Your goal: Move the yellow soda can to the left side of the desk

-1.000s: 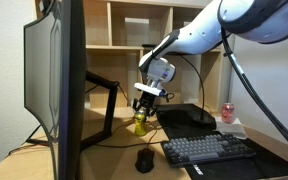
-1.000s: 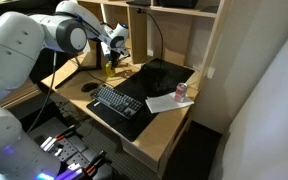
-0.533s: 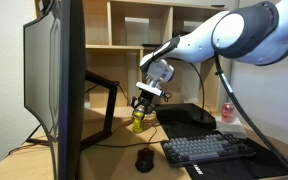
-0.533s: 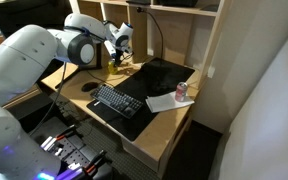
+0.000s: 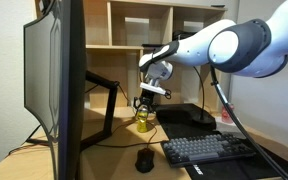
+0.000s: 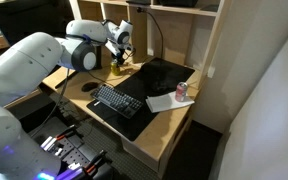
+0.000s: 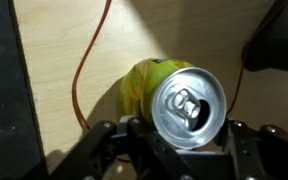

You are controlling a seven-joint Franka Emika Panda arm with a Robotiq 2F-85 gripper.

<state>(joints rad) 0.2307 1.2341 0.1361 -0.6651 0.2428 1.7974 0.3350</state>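
The yellow soda can (image 7: 174, 95) stands upright between the fingers (image 7: 249, 145) of the gripper (image 5: 144, 104). It is toward the rear of the desk surface (image 7: 44, 60), just beside the edge of the black desk mat (image 5: 189, 115) and near the foot of the monitor arm (image 5: 106, 105). In the wrist view the fingers sit close against opposite sides of the can just under its rim, so they appear closed on it. Actual contact is hidden by the lid, and whether the base rests on the surface or hangs just clear cannot be determined. The can should be treated as a thin-walled metal cylinder: light if empty and noticeably heavier if full. It is smooth and prone to slipping, and it dents easily under excess clamping force. The recommended hold is across the diameter on the upper side wall, where the rim stiffens the shell, with the axis kept vertical during transport. As a container, the can shows a metallic lid with its pull tab. The opening is punched, but whether any liquid remains cannot be told, so spillage on tilting is a possible risk. An orange cable (image 7: 81, 70) lies on the surface close to the can and could snag during a low sideways move. A reddish-pink can (image 6: 181, 91) stands well apart, on a white sheet beyond the keyboard (image 6: 116, 101), and its contents are likewise unknown.
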